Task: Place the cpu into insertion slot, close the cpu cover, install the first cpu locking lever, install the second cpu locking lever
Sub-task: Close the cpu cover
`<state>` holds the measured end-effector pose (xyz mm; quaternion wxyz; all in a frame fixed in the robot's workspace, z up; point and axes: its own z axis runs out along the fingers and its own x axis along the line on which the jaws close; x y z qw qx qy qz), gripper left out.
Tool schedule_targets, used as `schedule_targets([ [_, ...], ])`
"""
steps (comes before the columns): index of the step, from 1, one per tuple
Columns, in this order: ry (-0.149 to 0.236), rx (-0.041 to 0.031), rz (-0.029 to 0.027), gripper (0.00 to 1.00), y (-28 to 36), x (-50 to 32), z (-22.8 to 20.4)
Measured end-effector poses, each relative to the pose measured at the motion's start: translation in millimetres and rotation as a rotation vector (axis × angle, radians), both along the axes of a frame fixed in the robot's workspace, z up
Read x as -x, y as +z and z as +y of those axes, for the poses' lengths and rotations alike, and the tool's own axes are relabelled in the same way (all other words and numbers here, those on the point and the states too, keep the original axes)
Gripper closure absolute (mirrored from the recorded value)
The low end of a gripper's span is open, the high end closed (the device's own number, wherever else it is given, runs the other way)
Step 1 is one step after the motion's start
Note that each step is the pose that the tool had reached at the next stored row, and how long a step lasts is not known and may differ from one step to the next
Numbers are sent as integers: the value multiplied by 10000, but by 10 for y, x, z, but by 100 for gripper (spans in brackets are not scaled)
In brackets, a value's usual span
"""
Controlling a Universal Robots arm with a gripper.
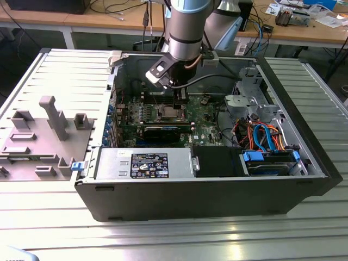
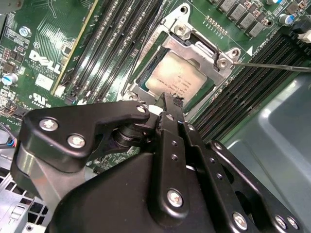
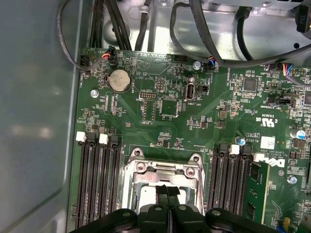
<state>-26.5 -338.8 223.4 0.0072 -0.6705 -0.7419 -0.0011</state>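
Arm [image 1: 187, 27] comes down steeply from above into the open computer case [image 1: 217, 190], which sits on the ribbed metal worktop [image 1: 163, 239]. Wrist points almost straight down at the motherboard [image 3: 194, 111].

Gripper [image 2: 168, 97]: jaws clenched together, nothing visible between them. Tips hover just above the near edge of the socket; whether they touch it cannot be told.

The cpu [image 2: 177, 80] lies directly beyond the jaw tips, seated flat in the insertion slot [image 2: 222, 62]. The cpu cover [image 2: 197, 46] appears down, framing the chip on the side far from the jaws.

A thin metal rod [image 2: 272, 65] runs out from the slot's corner, off to one side of the jaws, across the memory slots [image 3: 97, 179]. Memory slots flank the jaws on both sides.
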Motion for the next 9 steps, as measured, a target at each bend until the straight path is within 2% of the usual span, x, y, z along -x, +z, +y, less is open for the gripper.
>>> schedule_targets([
  [9,0,0,0,89,-28,1,0],
])
